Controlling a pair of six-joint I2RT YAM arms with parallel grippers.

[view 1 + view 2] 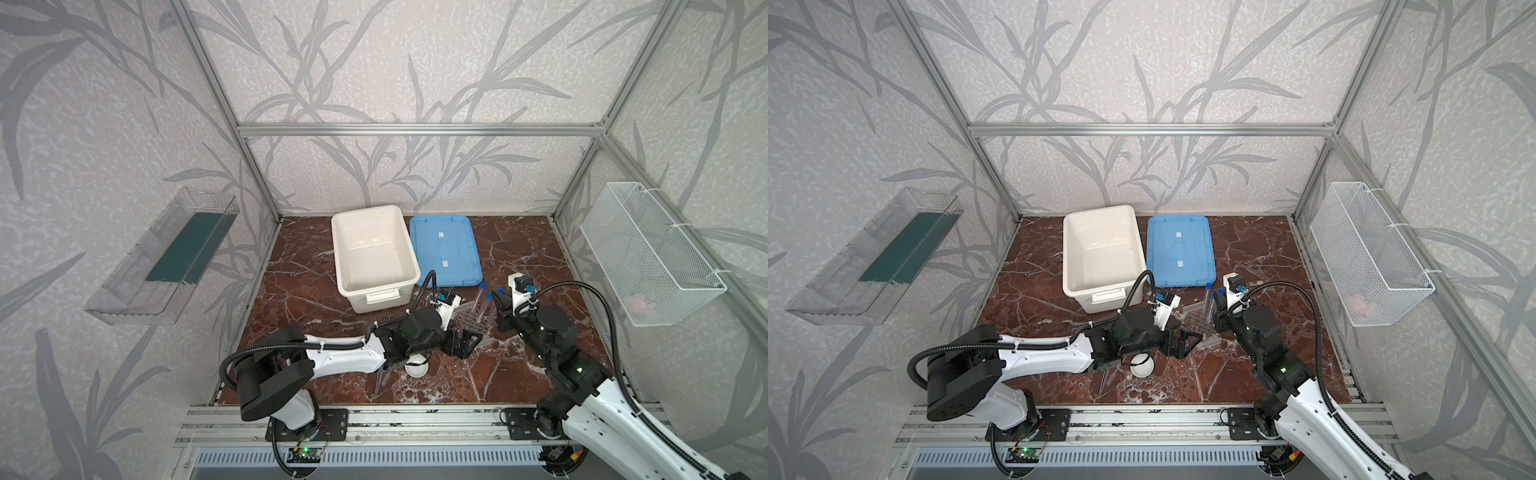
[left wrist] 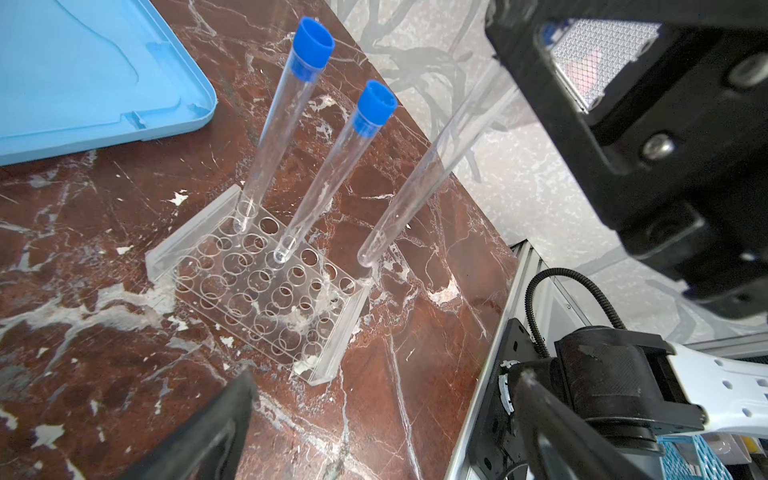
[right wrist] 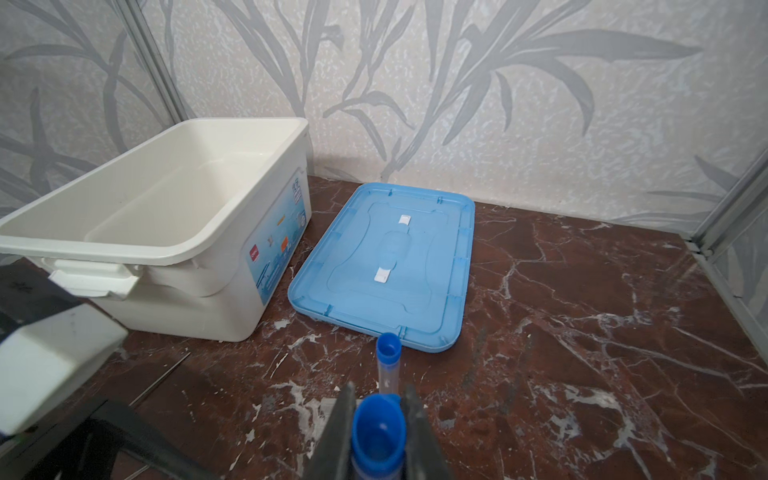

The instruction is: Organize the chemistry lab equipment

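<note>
White tub [image 1: 376,286], blue lid [image 1: 445,249] behind rack [image 2: 249,286]

White tub [image 1: 376,286] sits open at the back of the red marble surface [image 1: 307,299], blue lid [image 1: 444,249] flat just beside it. Wire mesh basket [image 1: 652,257] on the side wall (something pinkish inside, too blurred to name), clear bin [image 1: 162,257] opposite.

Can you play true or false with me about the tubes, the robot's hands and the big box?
1. Two tubes stand in the rack. True.
2. The right gripper is empty. False: it is shut on a third tube, whose tip is at the rack's edge.
3. The blue lid sits on the white tub. False: it lies flat on the table beside the tub.
4. The left gripper is open and holds nothing. True.
</note>
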